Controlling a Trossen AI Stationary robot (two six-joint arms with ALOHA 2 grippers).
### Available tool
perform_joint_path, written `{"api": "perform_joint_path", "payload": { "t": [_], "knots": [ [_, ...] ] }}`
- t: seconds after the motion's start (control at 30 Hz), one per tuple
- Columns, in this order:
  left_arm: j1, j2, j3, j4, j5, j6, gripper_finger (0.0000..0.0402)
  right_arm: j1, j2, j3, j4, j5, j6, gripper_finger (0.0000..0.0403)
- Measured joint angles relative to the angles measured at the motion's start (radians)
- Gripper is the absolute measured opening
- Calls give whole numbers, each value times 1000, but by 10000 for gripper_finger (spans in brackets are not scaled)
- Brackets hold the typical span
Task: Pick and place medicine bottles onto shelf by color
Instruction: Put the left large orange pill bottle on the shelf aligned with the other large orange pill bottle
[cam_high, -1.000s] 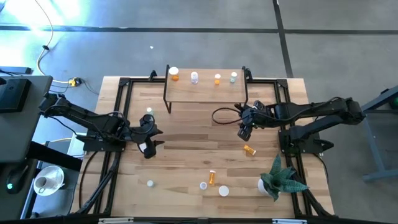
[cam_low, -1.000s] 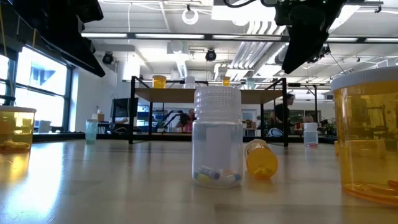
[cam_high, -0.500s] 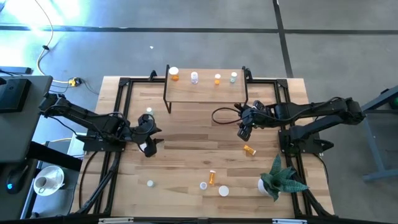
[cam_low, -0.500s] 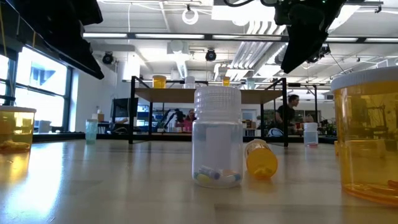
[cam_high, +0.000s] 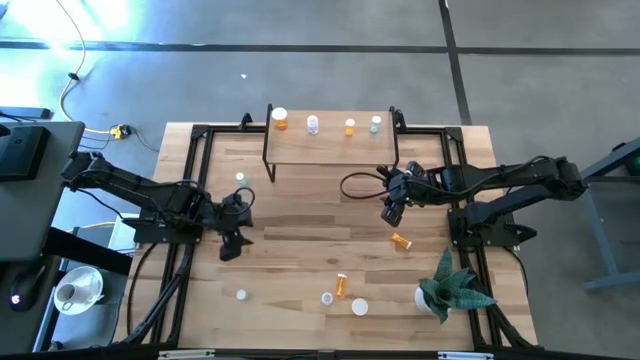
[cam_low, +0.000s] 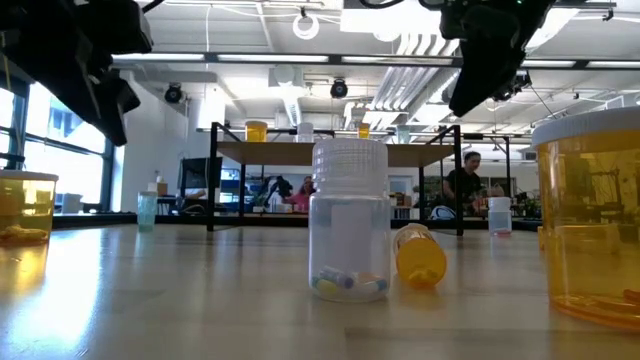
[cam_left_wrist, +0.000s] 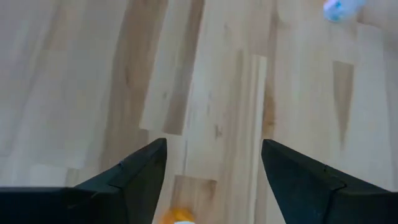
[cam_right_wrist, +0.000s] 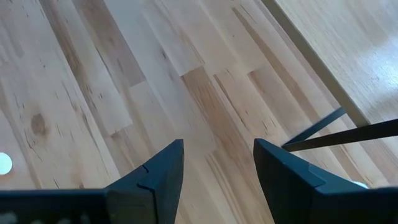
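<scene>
Light-wood shelf on thin black legs (cam_high: 330, 147) stands at the far edge of the pale plank counter (cam_high: 300, 230), carrying four tiny white-capped bottles in a row: orange (cam_high: 280, 119), clear (cam_high: 313, 124), orange (cam_high: 349, 127), pale green (cam_high: 376, 124). More vials are scattered over the counter: an orange one on its side (cam_high: 401, 241) just below the right gripper (cam_high: 391, 213), another orange one (cam_high: 341, 286) near the front with a clear one (cam_high: 327, 298) beside it, and one (cam_high: 240, 178) near the shelf's left leg. The right arm reaches in from the right, wrist high, jaws parted and empty. The left gripper (cam_high: 228, 246) points down toward the front, arm stretched in from the left, jaws spread wide, holding nothing. A green spiky plant (cam_high: 448, 286) sits at the front right.
</scene>
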Motion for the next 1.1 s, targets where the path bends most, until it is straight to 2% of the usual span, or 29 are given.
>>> {"api": "perform_joint_path", "payload": {
  "t": [0.4,0.67,0.8,1.1],
  "knots": [
    [-68,7,0,-11,48,-19,255,0,0,0,14,0,-19,185],
    [-120,6,0,-201,-11,-138,255,0,0,0,20,0,-19,185],
    [-121,6,3,-262,-7,-172,255,0,0,0,24,0,-19,185],
    [-121,6,129,-386,-24,-176,255,0,0,0,32,0,-19,185]
  ]
}}
